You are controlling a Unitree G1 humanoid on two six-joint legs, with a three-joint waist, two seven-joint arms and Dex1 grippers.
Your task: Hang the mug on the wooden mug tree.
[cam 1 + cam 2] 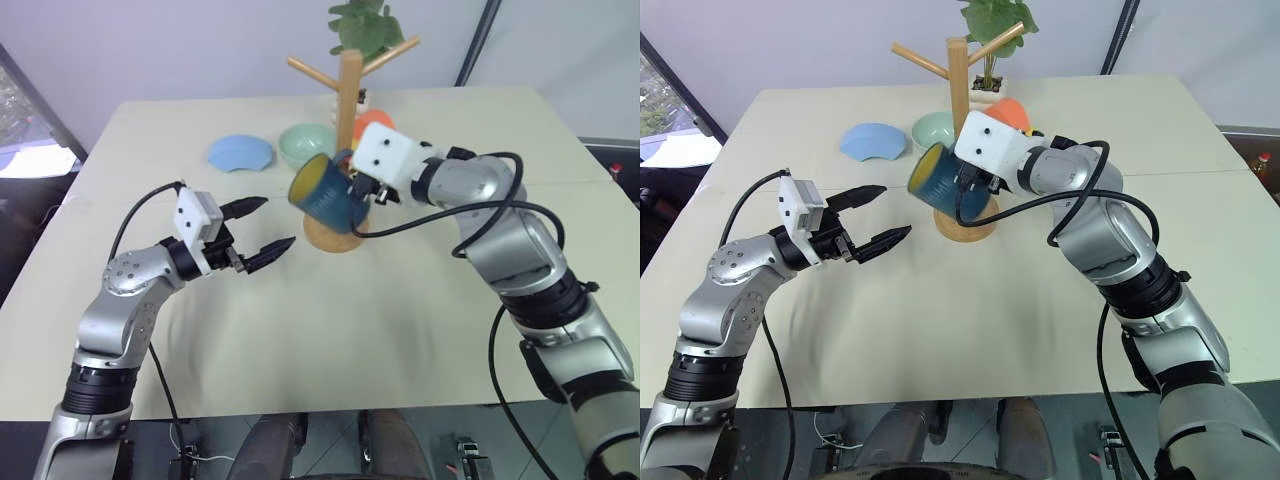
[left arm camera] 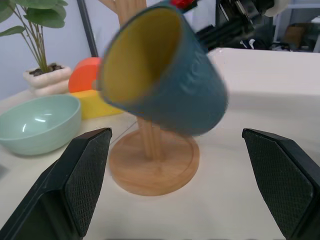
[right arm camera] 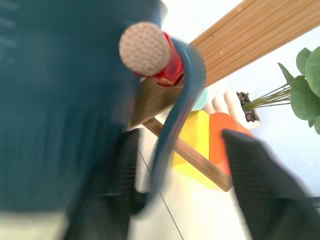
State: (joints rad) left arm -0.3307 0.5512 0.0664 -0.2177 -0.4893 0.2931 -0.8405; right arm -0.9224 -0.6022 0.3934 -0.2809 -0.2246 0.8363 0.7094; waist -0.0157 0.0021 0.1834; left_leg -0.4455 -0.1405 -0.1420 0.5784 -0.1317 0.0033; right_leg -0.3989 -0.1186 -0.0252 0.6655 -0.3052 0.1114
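Note:
The dark teal mug [image 1: 325,198] with its yellow inside hangs tilted in the air against the wooden mug tree [image 1: 349,90], just above the tree's round base [image 1: 337,238]. Its mouth faces my left arm. My right gripper [image 1: 363,188] is behind the mug at its handle [image 3: 172,125]. Its dark fingers [image 3: 260,185] stand apart on either side of the blue loop, so it is open. Whether the handle rests on a peg I cannot tell. My left gripper [image 1: 279,221] is open and empty, a short way from the mug's mouth and pointing at it.
A pale green bowl [image 1: 305,143] and a light blue plate [image 1: 240,152] lie behind and left of the tree. An orange and yellow block [image 2: 85,80] and a potted plant [image 1: 365,25] stand at the table's far edge.

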